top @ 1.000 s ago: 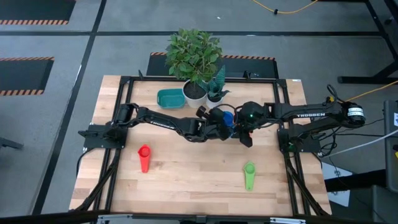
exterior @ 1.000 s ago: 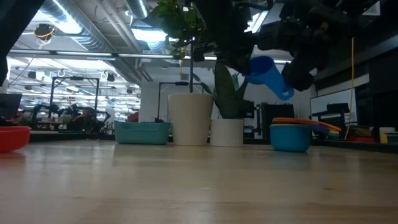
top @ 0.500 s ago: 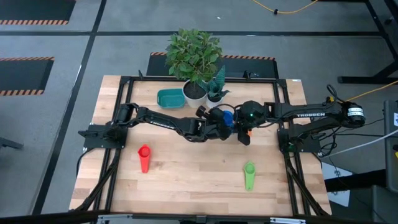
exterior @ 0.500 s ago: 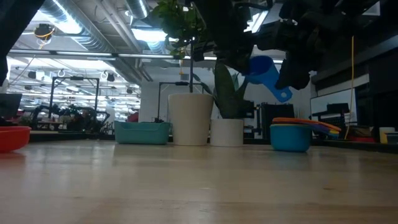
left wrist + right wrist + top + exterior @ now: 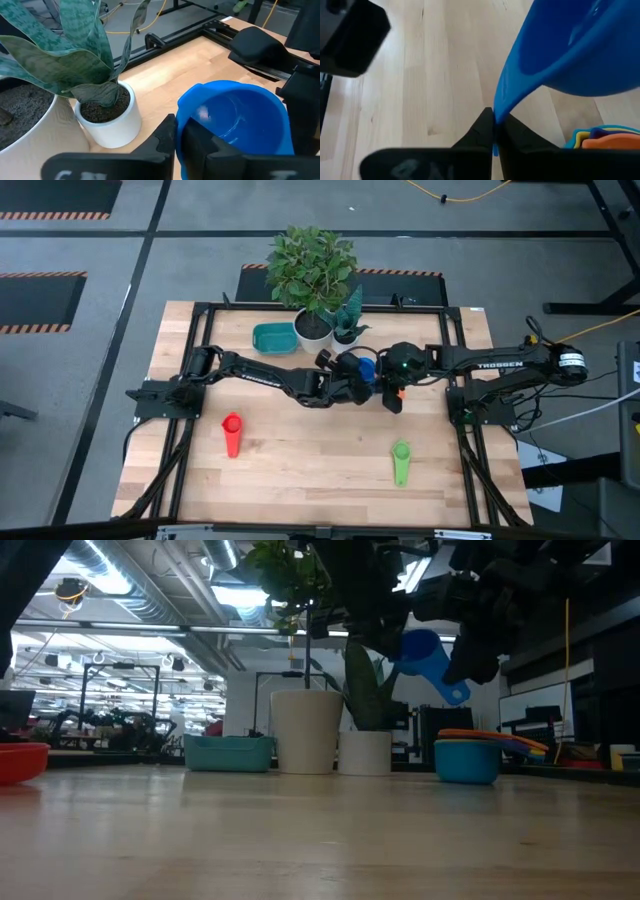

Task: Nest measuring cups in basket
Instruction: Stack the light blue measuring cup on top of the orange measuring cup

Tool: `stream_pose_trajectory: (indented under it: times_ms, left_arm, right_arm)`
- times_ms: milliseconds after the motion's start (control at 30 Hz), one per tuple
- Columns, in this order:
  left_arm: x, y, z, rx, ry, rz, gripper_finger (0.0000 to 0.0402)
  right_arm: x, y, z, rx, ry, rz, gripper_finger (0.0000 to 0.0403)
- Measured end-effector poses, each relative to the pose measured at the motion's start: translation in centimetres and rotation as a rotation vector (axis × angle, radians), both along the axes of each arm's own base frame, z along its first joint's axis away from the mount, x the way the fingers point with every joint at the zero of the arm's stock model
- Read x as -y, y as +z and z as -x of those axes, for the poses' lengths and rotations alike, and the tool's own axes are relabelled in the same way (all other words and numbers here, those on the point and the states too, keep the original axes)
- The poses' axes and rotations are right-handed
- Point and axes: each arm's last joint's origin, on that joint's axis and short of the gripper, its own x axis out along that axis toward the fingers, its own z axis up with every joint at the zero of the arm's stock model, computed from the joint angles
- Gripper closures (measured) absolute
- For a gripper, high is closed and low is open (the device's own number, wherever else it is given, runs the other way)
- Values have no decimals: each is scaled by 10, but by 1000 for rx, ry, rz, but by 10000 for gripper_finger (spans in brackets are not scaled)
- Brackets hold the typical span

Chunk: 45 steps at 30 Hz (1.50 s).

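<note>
A blue measuring cup (image 5: 424,653) hangs in the air over the middle of the table, tilted, its handle (image 5: 455,690) slanting down. My left gripper (image 5: 181,134) and my right gripper (image 5: 494,119) are both shut on it. Under it on the table stands a stack of nested cups (image 5: 470,756), light blue at the bottom with orange and yellow handles. A red cup (image 5: 232,432) and a green cup (image 5: 401,461) lie apart on the near half. The teal basket (image 5: 273,337) stands on the table at the far left of the plant pots. My left gripper pinches the cup's rim (image 5: 181,120) on the side away from the handle, one finger inside the bowl and one outside. The cup is lifted clear of the table, its open side turned toward this gripper. My right gripper pinches the blue cup's flat handle (image 5: 496,107) near its free end between its two fingers, coming slantwise from the table's right and pointing down. The handle runs edge-on down between the fingers. The bowl stands above them, clear of the stack.
A large white pot (image 5: 306,730) with a leafy plant and a small white pot (image 5: 107,120) with a snake plant stand at the far edge, close behind the cup. Bare wood lies on the near half around the red and green cups.
My right gripper has tipped a little toward the blue cup and shut on its handle. The cup and my left gripper have kept still.
</note>
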Motion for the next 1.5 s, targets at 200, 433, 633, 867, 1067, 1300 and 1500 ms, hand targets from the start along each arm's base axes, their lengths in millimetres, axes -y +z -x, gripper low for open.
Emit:
stream_pose_trajectory:
  times_ms: [200, 433, 633, 867, 1067, 1300, 1500]
  left_arm:
    - [0, 0, -1, 1, -19, 18, 342]
    - [4, 0, -1, 7, -31, 22, 318]
    - [10, -2, 0, -13, -49, 23, 318]
    - [11, -3, -1, -48, -111, 33, 316]
    - [11, -3, -1, -50, -120, 40, 319]
    - [11, -3, -1, -49, -120, 39, 316]
    - [11, -3, -1, -49, -121, 40, 316]
  right_arm:
    - [5, 6, 8, -3, -31, 23, 394]
    - [15, 19, 36, -20, -45, -20, 394]
    - [21, 27, 63, -25, 20, -118, 394]
    - [28, 23, 74, 32, 139, -273, 390]
    - [35, -1, 80, 45, 102, -382, 388]
    - [44, -10, 82, 34, 26, -417, 387]
    - [49, -22, 77, -42, -3, -461, 387]
